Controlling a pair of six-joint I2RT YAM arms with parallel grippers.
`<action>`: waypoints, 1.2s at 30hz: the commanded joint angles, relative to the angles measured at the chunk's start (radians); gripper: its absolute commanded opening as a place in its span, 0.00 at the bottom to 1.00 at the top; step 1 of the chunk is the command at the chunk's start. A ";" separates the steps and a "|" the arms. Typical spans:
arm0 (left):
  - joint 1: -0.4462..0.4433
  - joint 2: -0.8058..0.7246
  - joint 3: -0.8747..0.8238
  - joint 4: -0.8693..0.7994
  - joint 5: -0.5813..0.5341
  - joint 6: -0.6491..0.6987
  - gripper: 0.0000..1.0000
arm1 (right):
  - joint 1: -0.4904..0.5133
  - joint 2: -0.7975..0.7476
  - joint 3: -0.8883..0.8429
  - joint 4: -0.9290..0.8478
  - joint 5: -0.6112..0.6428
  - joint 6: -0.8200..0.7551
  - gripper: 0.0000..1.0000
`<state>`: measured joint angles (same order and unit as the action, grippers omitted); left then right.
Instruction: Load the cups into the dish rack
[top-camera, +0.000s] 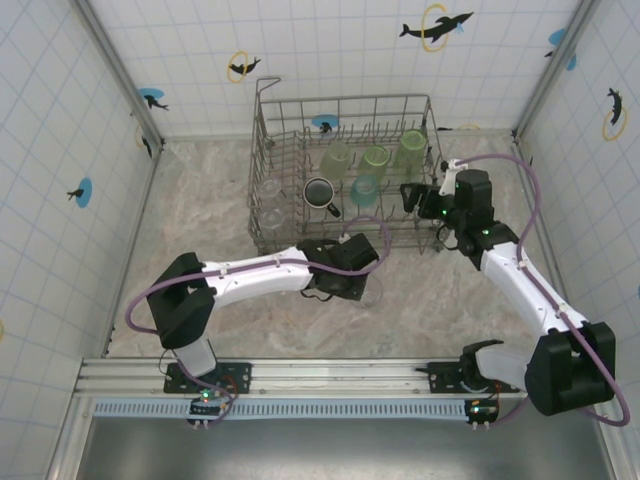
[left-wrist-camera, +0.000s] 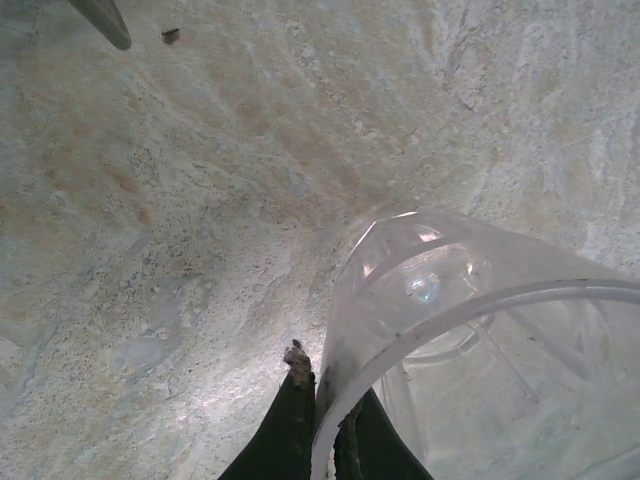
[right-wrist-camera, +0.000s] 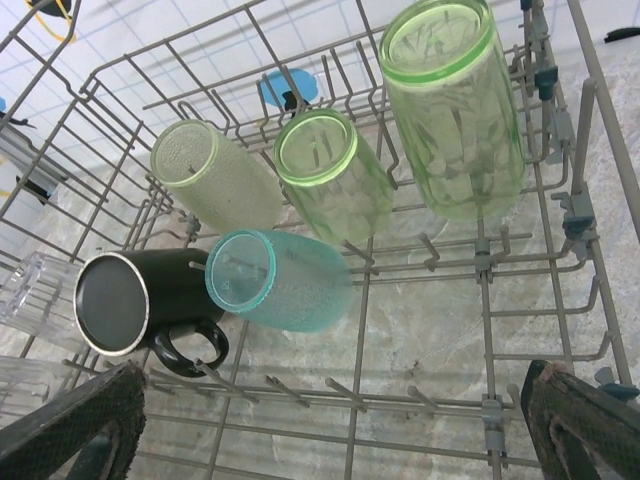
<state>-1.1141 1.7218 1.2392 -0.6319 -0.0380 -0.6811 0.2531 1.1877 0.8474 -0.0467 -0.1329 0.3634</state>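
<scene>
The left end effector (left-wrist-camera: 322, 425) was closed on the rim of a clear tumbler (left-wrist-camera: 470, 300), at the surface (left-wrist-camera: 200, 200) just on the near side of the dish rack (top-camera: 268, 150). The right end effector (right-wrist-camera: 330, 420) hung wide open and empty above the rack

Green cups (right-wrist-camera: 330, 185), teal cup (right-wrist-camera: 280, 280), dark mug (right-wrist-camera: 130, 300) tilted in wire rack (right-wrist-camera: 484, 408); clear cup (left-wrist-camera: 480, 320) perhaps upright outside.

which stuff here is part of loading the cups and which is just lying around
job:
dish rack; clear tumbler in the left gripper; racked already: tall green tumbler, smaller green tumbler, pale green tumbler, teal tumbler, black mug, two clear tumblers
just around:
dolphin stickers on the walls; dark speck on the table
</scene>
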 joint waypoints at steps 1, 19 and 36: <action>-0.007 -0.005 0.053 -0.063 -0.012 0.008 0.00 | -0.012 -0.019 -0.019 0.039 -0.022 0.011 1.00; -0.006 0.031 0.330 -0.260 -0.017 0.028 0.00 | -0.056 -0.069 -0.057 0.041 -0.061 0.024 1.00; 0.076 0.103 0.670 -0.457 0.036 0.081 0.00 | -0.083 -0.063 -0.057 0.048 -0.093 0.043 1.00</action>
<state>-1.0542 1.8122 1.8488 -1.0431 -0.0303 -0.6258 0.1776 1.1397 0.8028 -0.0334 -0.2142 0.3973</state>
